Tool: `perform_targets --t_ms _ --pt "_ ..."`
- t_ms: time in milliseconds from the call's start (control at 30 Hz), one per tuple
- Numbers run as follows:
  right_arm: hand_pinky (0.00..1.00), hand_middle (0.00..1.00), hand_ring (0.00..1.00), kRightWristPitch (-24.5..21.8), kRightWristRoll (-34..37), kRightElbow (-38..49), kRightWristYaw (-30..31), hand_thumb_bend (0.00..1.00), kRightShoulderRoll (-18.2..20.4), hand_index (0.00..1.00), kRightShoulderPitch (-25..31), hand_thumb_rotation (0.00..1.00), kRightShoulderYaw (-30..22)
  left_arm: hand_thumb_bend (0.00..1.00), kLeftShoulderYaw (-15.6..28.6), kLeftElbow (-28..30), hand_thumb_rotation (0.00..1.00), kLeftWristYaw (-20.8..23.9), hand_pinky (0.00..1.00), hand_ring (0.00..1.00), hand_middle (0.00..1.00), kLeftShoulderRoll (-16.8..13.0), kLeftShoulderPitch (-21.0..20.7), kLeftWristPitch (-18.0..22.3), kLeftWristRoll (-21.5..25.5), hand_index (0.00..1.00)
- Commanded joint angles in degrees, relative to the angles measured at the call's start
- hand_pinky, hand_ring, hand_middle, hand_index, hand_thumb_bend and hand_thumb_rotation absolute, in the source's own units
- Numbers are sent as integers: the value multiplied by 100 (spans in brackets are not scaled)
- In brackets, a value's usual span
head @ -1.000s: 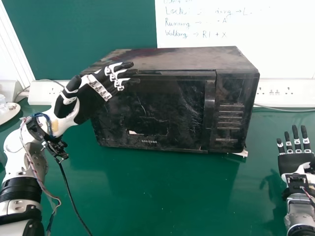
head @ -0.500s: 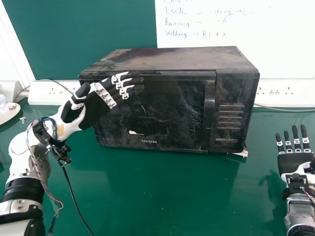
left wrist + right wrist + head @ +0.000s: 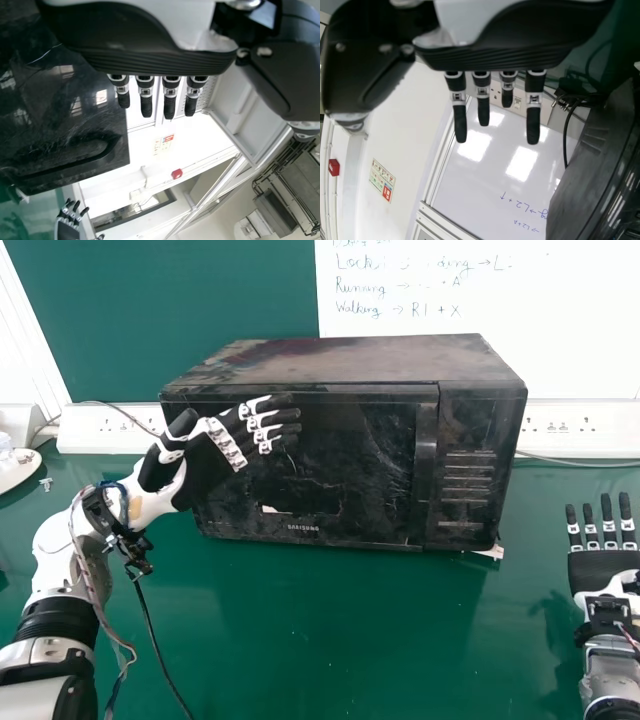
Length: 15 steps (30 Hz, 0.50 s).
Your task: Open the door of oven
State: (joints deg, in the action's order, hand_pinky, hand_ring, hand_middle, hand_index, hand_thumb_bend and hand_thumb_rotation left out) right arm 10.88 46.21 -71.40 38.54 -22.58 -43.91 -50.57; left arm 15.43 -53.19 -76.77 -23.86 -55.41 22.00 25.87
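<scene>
Head view's got a shiny green table (image 3: 330, 640), whiteboard (image 3: 570, 350) behind the oven (image 3: 340, 470) (left hand (image 3: 205, 465), right hand (image 3: 600, 568) both released btw); left wrist view adds a red box (image 3: 176, 173).

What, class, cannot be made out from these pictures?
- Inside of the boxy black oven: head view, hidden by its dark door.
- Part of the door's left side: head view, behind the black-and-white left hand.
- White board's topmost handwriting: head view, cut by the top edge.

Handwriting (image 3: 398, 310) on whiteboard (image 3: 580, 350); brand lettering (image 3: 303, 528) on oven (image 3: 350, 360); apparently printed sign (image 3: 382, 180) on wall (image 3: 402, 125).
</scene>
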Motion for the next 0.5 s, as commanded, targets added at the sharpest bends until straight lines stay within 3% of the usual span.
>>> perform_targets --t_ms 0,267,467 --pt "100 100 100 51 -1 -12 -10 100 43 100 -65 86 -5 98 -8 -131 77 -25 63 88 93 34 -137 9 -41 74" --pt "100 100 100 64 23 1 -57 100 51 100 -76 86 -7 98 13 -314 78 52 65 87 92 91 -171 51 -60 75" --pt "100 100 100 42 89 16 -16 100 69 100 -103 88 -39 100 7 -486 76 -5 68 89 92 196 -278 -241 -11 79"
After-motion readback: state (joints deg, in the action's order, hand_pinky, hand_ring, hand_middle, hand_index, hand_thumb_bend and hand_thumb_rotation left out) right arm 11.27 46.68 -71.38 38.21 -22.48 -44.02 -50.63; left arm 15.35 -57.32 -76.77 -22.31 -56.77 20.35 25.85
